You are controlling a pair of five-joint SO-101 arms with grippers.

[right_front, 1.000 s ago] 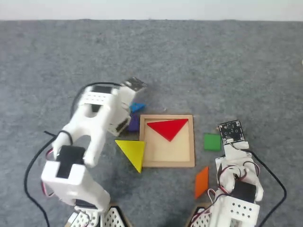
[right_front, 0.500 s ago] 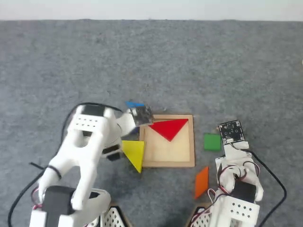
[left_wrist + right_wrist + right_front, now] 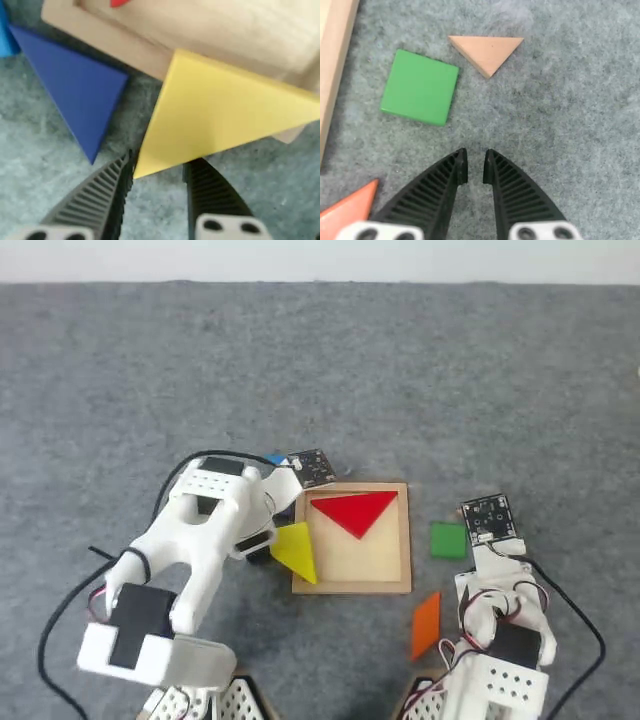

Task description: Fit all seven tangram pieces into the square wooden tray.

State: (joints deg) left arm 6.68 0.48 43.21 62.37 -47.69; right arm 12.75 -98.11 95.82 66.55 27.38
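Left gripper [image 3: 159,165] is clamped on a corner of the yellow triangle [image 3: 298,550]. It's tilted over the tray's [image 3: 405,540] left rim, long axis roughly along that rim, tip pointing toward the arm bases. Right gripper [image 3: 475,167] is nearly closed and empty, near the green square [image 3: 420,86].

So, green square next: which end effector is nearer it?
Right. The right end effector sits beside the green square; the left end effector grips the yellow triangle across the tray.

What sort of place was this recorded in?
Probably a tabletop robotics test bench: a grey felt-like mat covers the surface, two small white arms stand at its near edge, and a wooden tray with coloured puzzle pieces is laid out.
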